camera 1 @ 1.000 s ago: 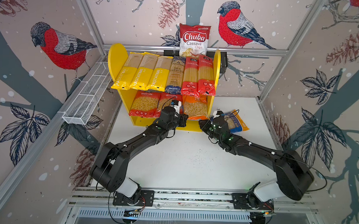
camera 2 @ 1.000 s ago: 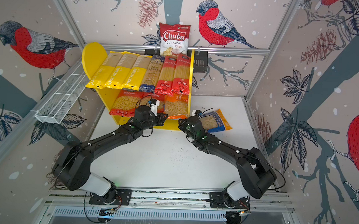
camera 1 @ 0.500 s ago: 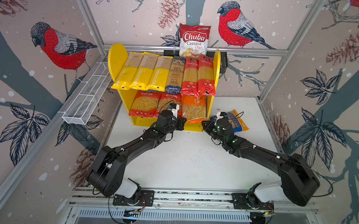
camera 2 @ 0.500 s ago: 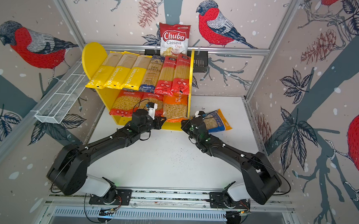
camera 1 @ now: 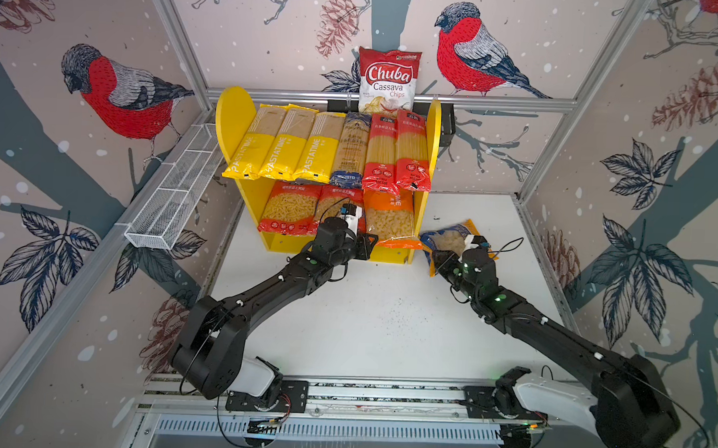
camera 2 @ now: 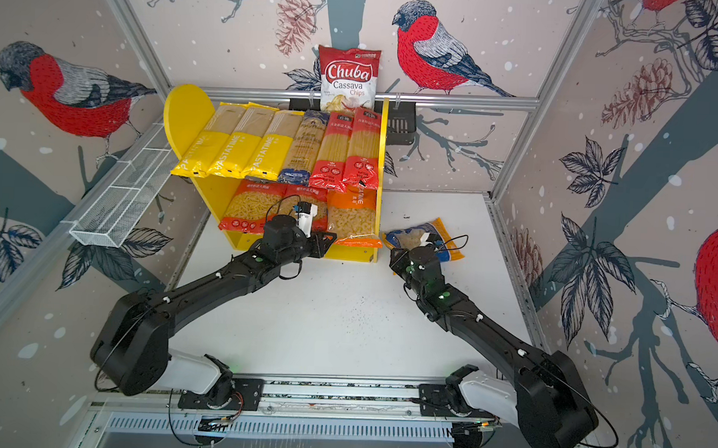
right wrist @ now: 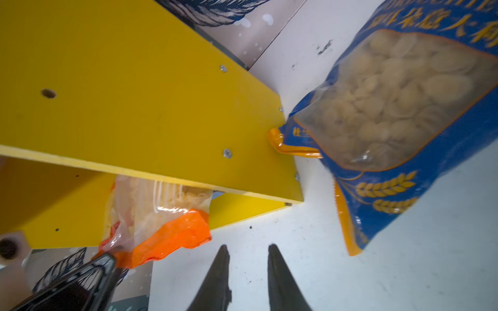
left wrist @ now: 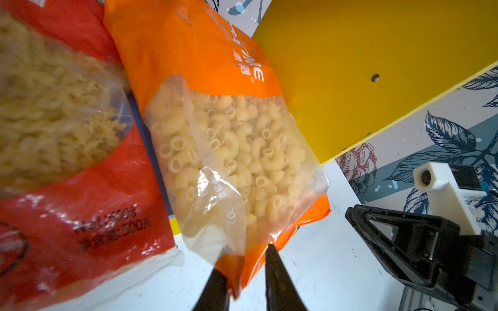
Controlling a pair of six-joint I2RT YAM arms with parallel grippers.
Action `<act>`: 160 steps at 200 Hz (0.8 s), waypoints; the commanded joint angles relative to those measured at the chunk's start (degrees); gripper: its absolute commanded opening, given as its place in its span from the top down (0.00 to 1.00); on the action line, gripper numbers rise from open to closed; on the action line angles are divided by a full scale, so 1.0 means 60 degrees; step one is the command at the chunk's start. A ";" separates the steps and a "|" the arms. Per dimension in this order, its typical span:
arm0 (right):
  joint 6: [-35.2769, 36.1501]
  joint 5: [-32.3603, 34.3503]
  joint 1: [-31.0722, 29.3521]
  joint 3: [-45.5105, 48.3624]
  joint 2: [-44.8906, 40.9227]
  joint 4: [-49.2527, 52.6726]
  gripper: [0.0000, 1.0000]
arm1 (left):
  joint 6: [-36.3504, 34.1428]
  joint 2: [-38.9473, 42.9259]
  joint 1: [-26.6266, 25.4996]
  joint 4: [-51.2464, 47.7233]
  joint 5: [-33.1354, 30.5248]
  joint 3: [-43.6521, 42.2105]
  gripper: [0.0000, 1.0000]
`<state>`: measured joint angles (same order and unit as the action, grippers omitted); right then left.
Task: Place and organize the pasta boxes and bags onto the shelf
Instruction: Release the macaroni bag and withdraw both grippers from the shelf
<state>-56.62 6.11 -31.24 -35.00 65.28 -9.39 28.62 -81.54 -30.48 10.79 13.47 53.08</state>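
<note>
The shelf (camera 1: pixel 233 119) (camera 2: pixel 183 113) carries three yellow PASTATIME packs (camera 1: pixel 285 147), a dark blue pack and two red spaghetti packs on top. Below lie two red bags (camera 1: pixel 289 207) and an orange macaroni bag (camera 1: pixel 388 222) (camera 2: pixel 351 220) (left wrist: pixel 229 148) (right wrist: pixel 161 231), whose bottom flap hangs over the front edge. My left gripper (camera 1: pixel 371 244) (left wrist: pixel 242 257) is open, and that flap hangs loose between its fingers. A blue bag (camera 1: pixel 448 237) (camera 2: pixel 415 238) (right wrist: pixel 404 107) lies on the table right of the shelf. My right gripper (camera 1: pixel 441 257) (right wrist: pixel 248 246) stands open over bare table between the shelf's right panel and the blue bag.
A Chuba cassava chips bag (camera 1: pixel 388 80) sits behind the shelf in a black basket (camera 2: pixel 401 125). A white wire rack (camera 1: pixel 175 196) hangs on the left wall. The shelf's yellow right panel (right wrist: pixel 134 94) (left wrist: pixel 350 67) is close to both grippers.
My left gripper has opened and let go of the orange bag's flap. My right gripper has opened wider and shifted right, away from the shelf front towards the blue bag.
</note>
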 commanded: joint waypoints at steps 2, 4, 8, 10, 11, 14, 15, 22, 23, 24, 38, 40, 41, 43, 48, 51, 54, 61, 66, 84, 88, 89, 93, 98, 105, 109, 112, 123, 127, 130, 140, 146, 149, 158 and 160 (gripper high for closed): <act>0.0636 -0.0362 0.0638 -0.0025 0.0026 0.0778 0.67 | -0.0346 0.0252 0.0078 -0.0445 -0.0240 0.0189 0.68; 0.0674 -0.0429 0.0700 -0.0051 0.0047 0.0863 0.67 | -0.0357 0.0265 0.0072 -0.0485 -0.0261 0.0202 0.67; 0.0722 -0.0506 0.0784 -0.0102 0.0097 0.1017 0.65 | -0.0402 0.0332 0.0079 -0.0571 -0.0293 0.0220 0.65; 0.0736 -0.0513 0.0824 -0.0121 0.0112 0.1091 0.65 | -0.0419 0.0362 0.0072 -0.0620 -0.0318 0.0231 0.64; 0.0743 -0.0509 0.0840 -0.0132 0.0117 0.1123 0.64 | -0.0434 0.0384 0.0079 -0.0637 -0.0323 0.0241 0.64; 0.0742 -0.0480 0.0875 -0.0152 0.0130 0.1233 0.63 | -0.0462 0.0445 0.0079 -0.0701 -0.0367 0.0236 0.62; 0.0731 -0.0471 0.0888 -0.0155 0.0126 0.1267 0.62 | -0.0470 0.0462 0.0074 -0.0729 -0.0376 0.0243 0.62; 0.0686 -0.0376 0.0936 -0.0125 0.0099 0.1405 0.59 | -0.0521 0.0604 0.0071 -0.0862 -0.0433 0.0223 0.59; 0.0667 -0.0360 0.0940 -0.0112 0.0088 0.1404 0.58 | -0.0529 0.0630 0.0078 -0.0883 -0.0446 0.0222 0.59; 0.0665 -0.0352 0.0942 -0.0098 0.0068 0.1404 0.57 | -0.0540 0.0657 0.0074 -0.0901 -0.0460 0.0214 0.59; 0.0433 -0.0324 0.1065 0.0185 -0.0129 0.1278 0.49 | -0.0664 0.0996 0.0067 -0.1151 -0.0524 0.0060 0.54; 0.0389 -0.0347 0.1103 0.0225 -0.0150 0.1255 0.48 | -0.0686 0.1051 0.0051 -0.1182 -0.0537 0.0030 0.54; 0.0372 -0.0353 0.1119 0.0254 -0.0168 0.1241 0.47 | -0.0699 0.1080 0.0046 -0.1197 -0.0549 0.0016 0.54; 0.0330 -0.0387 0.1160 0.0301 -0.0196 0.1213 0.46 | -0.0717 0.1139 0.0031 -0.1215 -0.0566 -0.0021 0.54; 0.0221 -0.0480 0.1282 0.0431 -0.0233 0.1120 0.43 | -0.0725 0.1285 -0.0002 -0.1267 -0.0621 -0.0157 0.53; 0.0157 -0.0559 0.1355 0.0506 -0.0256 0.1075 0.42 | -0.0742 0.1375 -0.0040 -0.1288 -0.0657 -0.0248 0.52; 0.0096 -0.0660 0.1456 0.0576 -0.0264 0.1009 0.41 | -0.0755 0.1472 -0.0081 -0.1296 -0.0696 -0.0336 0.52; -0.0066 -0.0947 0.1697 0.0756 -0.0265 0.0868 0.38 | -0.0759 0.1698 -0.0218 -0.1321 -0.0796 -0.0568 0.51; -0.0162 -0.1192 0.1874 0.0870 -0.0256 0.0744 0.36 | -0.0767 0.1868 -0.0344 -0.1316 -0.0909 -0.0751 0.51; -0.0476 -0.1886 0.2319 0.1285 -0.0213 0.0242 0.32 | -0.0734 0.2435 -0.0911 -0.1191 -0.1235 -0.1408 0.48; -0.0540 -0.1976 0.2378 0.1342 -0.0195 0.0153 0.31 | -0.0716 0.2544 -0.1016 -0.1150 -0.1307 -0.1549 0.48; -0.0554 -0.1995 0.2394 0.1361 -0.0190 0.0134 0.31 | -0.0714 0.2574 -0.1044 -0.1137 -0.1330 -0.1587 0.48; -0.0601 -0.2058 0.2420 0.1414 -0.0184 0.0026 0.31 | -0.0680 0.2698 -0.1128 -0.1069 -0.1401 -0.1732 0.47; -0.0633 -0.2108 0.2451 0.1451 -0.0174 -0.0100 0.31 | -0.0643 0.2832 -0.1218 -0.0949 -0.1462 -0.1907 0.46; -0.0702 -0.2131 0.2446 0.1454 -0.0127 -0.0195 0.30 | -0.0546 0.2970 -0.1273 -0.0757 -0.1492 -0.2101 0.45; -0.0749 -0.2128 0.2443 0.1465 -0.0099 -0.0231 0.30 | -0.0472 0.3015 -0.1277 -0.0653 -0.1485 -0.2173 0.44; -0.0790 -0.2142 0.2443 0.1468 -0.0074 -0.0300 0.30 | -0.0421 0.3037 -0.1290 -0.0593 -0.1484 -0.2224 0.44; -0.0985 -0.2238 0.2452 0.1547 0.0022 -0.0604 0.29 | -0.0324 0.3022 -0.1306 -0.0471 -0.1416 -0.2269 0.44; -0.1063 -0.2273 0.2461 0.1567 0.0083 -0.0711 0.29 | -0.0318 0.2977 -0.1327 -0.0425 -0.1391 -0.2272 0.44; -0.1123 -0.2290 0.2460 0.1584 0.0117 -0.0794 0.29 | -0.0317 0.2952 -0.1346 -0.0388 -0.1383 -0.2279 0.44; -0.1335 -0.2345 0.2461 0.1615 0.0282 -0.1024 0.28 | -0.0317 0.2843 -0.1454 -0.0283 -0.1410 -0.2256 0.44; -0.1466 -0.2337 0.2464 0.1629 0.0384 -0.1114 0.27 | -0.0336 0.2761 -0.1514 -0.0206 -0.1425 -0.2260 0.44; -0.1535 -0.2324 0.2468 0.1637 0.0442 -0.1178 0.27 | -0.0332 0.2714 -0.1556 -0.0187 -0.1433 -0.2261 0.44; -0.1769 -0.2279 0.2479 0.1684 0.0586 -0.1366 0.27 | -0.0332 0.2596 -0.1652 -0.0082 -0.1453 -0.2268 0.44; -0.1832 -0.2271 0.2482 0.1698 0.0619 -0.1417 0.27 | -0.0321 0.2572 -0.1675 -0.0061 -0.1458 -0.2265 0.44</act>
<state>-63.20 -6.48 -16.47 -25.36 67.35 -12.38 26.48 -64.77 -39.40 6.52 5.80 39.57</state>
